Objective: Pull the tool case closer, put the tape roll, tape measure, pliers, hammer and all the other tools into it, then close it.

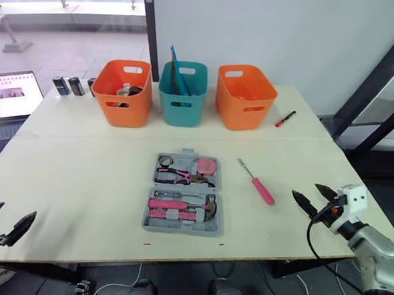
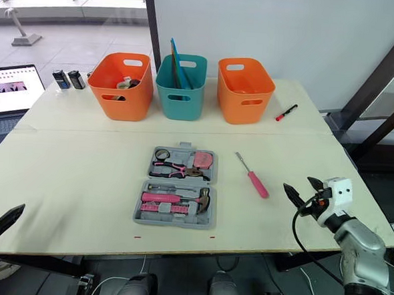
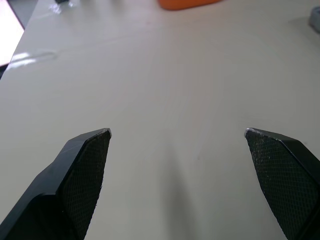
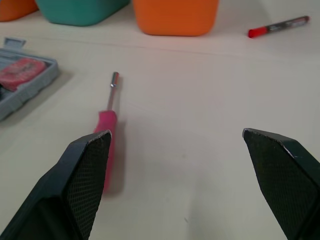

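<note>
The grey tool case (image 1: 183,194) lies open mid-table. In it sit a tape roll (image 1: 165,161), a pink tape measure (image 1: 206,166), pink-handled pliers (image 1: 178,178) and a hammer (image 1: 183,205). A pink-handled screwdriver (image 1: 257,182) lies on the table right of the case, its shaft also in the right wrist view as screwdriver (image 4: 107,131). My right gripper (image 1: 315,196) hovers open near the table's right edge, a short way right of the screwdriver. My left gripper (image 1: 6,219) is open at the near left edge, over bare table.
Two orange bins (image 1: 123,92) (image 1: 245,95) flank a teal bin (image 1: 182,92) along the back. A red marker (image 1: 285,119) lies at the back right. A laptop (image 1: 8,94) and small dark items (image 1: 68,85) are at the far left.
</note>
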Available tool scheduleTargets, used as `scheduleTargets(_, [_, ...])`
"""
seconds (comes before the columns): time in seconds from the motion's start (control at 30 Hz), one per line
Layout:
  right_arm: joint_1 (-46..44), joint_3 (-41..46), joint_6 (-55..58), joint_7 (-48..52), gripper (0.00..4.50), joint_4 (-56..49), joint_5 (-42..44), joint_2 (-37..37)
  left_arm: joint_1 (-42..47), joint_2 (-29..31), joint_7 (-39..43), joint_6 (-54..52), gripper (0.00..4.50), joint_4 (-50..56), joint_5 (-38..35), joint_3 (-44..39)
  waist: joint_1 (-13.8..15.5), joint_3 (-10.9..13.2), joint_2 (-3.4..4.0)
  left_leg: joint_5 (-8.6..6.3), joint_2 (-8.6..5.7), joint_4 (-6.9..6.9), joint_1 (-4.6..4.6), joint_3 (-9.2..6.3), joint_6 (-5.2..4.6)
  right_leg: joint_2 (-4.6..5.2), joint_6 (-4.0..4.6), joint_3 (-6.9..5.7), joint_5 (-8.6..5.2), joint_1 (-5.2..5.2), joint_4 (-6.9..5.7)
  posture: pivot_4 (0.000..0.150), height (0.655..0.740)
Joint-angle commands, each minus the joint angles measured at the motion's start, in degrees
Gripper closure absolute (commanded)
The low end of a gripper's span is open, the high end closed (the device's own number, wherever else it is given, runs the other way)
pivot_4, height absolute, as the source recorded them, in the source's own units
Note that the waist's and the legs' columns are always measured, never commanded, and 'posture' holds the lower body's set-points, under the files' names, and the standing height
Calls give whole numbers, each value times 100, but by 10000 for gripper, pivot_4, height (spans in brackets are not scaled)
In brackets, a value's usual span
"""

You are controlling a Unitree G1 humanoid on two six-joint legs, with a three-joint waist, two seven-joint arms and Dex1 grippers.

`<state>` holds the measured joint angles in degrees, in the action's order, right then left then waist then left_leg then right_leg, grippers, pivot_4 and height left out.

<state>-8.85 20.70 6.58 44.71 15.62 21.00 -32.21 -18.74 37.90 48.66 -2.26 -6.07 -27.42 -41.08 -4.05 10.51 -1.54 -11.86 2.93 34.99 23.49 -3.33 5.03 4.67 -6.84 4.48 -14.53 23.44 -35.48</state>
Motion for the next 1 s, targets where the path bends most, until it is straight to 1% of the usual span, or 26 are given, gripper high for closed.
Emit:
scheduleTargets(0.03, [-712, -440, 671, -117, 606, -511, -91, -248, 147, 263, 210, -476, 0, 1112, -356, 400, 5, 3, 2, 1, 0, 1, 0, 1, -1, 0, 2, 0, 2, 0, 0, 1500, 7344])
scheduleTargets(0.13, [-1388, -919, 1294, -177, 606, -445, -302, -370, 394, 496, 248, -937, 0, 1775, -472, 782, 11, 5, 6, 2, 0, 0, 0, 0, -3, -3, 4, -1, 4, 3, -3, 1500, 7344])
scheduleTargets(0.23, [-2084, -1474, 1918, -185, 606, -292, -560, -413, 799, 614, 55, -1485, 0, 2415, -645, 1234, 18, 7, 8, 3, 0, -6, 0, -3, -4, -6, 4, -2, 4, 5, -6, 1500, 7344])
scheduleTargets(0.3, [-2522, -1997, 2266, -302, 606, 6, -1066, -470, 989, 620, -100, -1836, 0, 2881, -687, 1619, 15, 8, 8, 2, 0, -11, 1, -2, -4, -6, 1, -2, 3, 5, -4, 1500, 7344])
scheduleTargets(0.37, [-2955, -2294, 2741, -564, 606, 376, -1419, -457, 1037, 635, -138, -2072, 0, 3207, -724, 1874, 12, 9, 8, 2, -1, -15, 2, -1, -4, -6, -1, -1, 3, 4, 2, 1500, 7344])
scheduleTargets(0.43, [-3363, -2439, 3289, -749, 606, 731, -1562, -382, 1017, 632, -179, -2195, 0, 3404, -719, 1966, 10, 10, 8, 2, -2, -22, 6, 0, -5, -6, -5, -1, 2, 8, 3, 1500, 7344])
scheduleTargets(0.53, [-3859, -2581, 4013, -706, 606, 1256, -1579, -250, 947, 606, -265, -2212, 0, 3550, -602, 1978, 5, 16, 10, 3, 0, -34, 6, -3, -7, -11, -15, -2, -3, 22, -8, 1500, 7344])
scheduleTargets(0.63, [-4025, -2765, 4247, -638, 606, 1511, -1648, -109, 834, 552, -337, -2211, 0, 3614, -570, 1925, 2, 16, 10, 3, 1, -35, 6, -6, -8, -13, -30, -3, -12, 30, -28, 1500, 7344])
scheduleTargets(0.73, [-4037, -2858, 4470, -586, 606, 1534, -1630, 72, 673, 471, -399, -2124, 0, 3661, -501, 1900, 0, 16, 11, 3, 0, -31, 4, -6, -8, -13, -41, -1, -19, 33, -47, 1500, 7344])
scheduleTargets(0.87, [-3949, -3099, 4728, -658, 606, 1622, -1778, 182, 462, 284, -516, -2009, 0, 3717, -403, 1931, 8, 18, 13, 4, 0, -21, 4, -7, -8, -13, -42, -1, -20, 40, -64, 1500, 7344])
scheduleTargets(0.97, [-3885, -3114, 4746, -795, 606, 1662, -1824, 237, 387, 204, -550, -1970, 0, 3775, -334, 1998, 15, 18, 12, 4, -1, -10, 5, -8, -7, -12, -41, -1, -20, 33, -65, 1500, 7344])
scheduleTargets(1.0, [-3847, -3108, 4807, -800, 5795, 1610, -1821, 229, 386, 206, -537, -1956, 0, 3753, -313, 1999, 15, 18, 12, 3, -1, -4, 5, -8, -7, -13, -41, -1, -20, 30, -64, 1500, 7344])
